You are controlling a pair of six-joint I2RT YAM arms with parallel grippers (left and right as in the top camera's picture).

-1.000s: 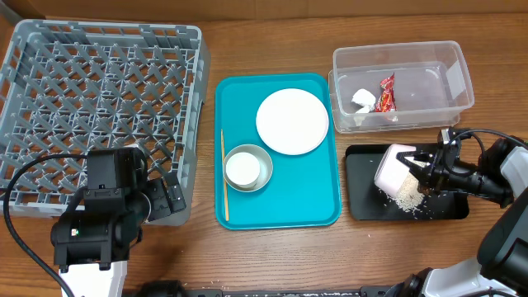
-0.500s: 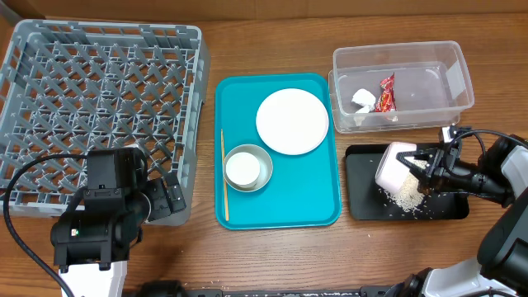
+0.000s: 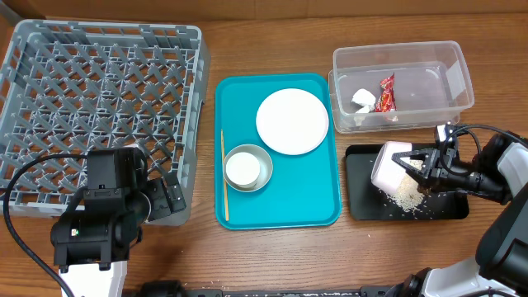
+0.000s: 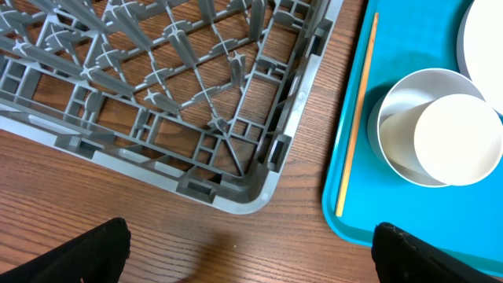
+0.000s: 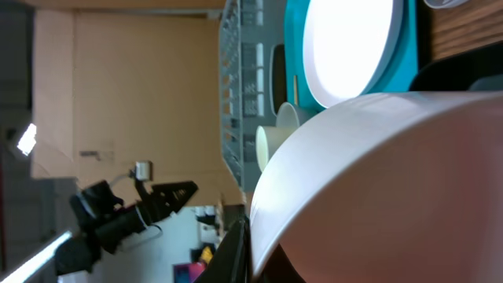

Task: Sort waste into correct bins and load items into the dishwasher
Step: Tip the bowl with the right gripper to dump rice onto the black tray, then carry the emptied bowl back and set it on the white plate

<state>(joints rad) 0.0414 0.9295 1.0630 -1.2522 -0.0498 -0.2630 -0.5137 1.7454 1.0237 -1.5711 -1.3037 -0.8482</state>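
Observation:
My right gripper (image 3: pixel 425 165) is shut on the small pink-white cup (image 3: pixel 388 167), held tilted on edge over the black tray (image 3: pixel 363 206). Loose rice (image 3: pixel 404 196) lies on that tray below the cup. The cup fills the lower right of the right wrist view (image 5: pixel 393 189). The clear tub (image 3: pixel 429 87) holds the red wrapper (image 3: pixel 386 93) and the white paper scrap (image 3: pixel 363 99). The large plate (image 3: pixel 292 121), the grey bowl (image 3: pixel 262 169) with the white cup (image 3: pixel 242 169) in it, and the wooden stick (image 3: pixel 223 177) lie on the teal tray (image 3: pixel 289 194). My left gripper (image 3: pixel 165 198) is open and empty by the front right corner of the grey rack (image 3: pixel 99 99). I cannot make out the brown lump.
In the left wrist view the rack's corner (image 4: pixel 236 196) is just ahead of my fingers. The teal tray's edge (image 4: pixel 346 228), stick (image 4: pixel 356 118), bowl (image 4: pixel 393 149) and cup (image 4: pixel 456 137) are to the right. Bare wood lies between rack and teal tray.
The small cup in my right gripper has shifted slightly left and up over the black tray. The left arm has not moved.

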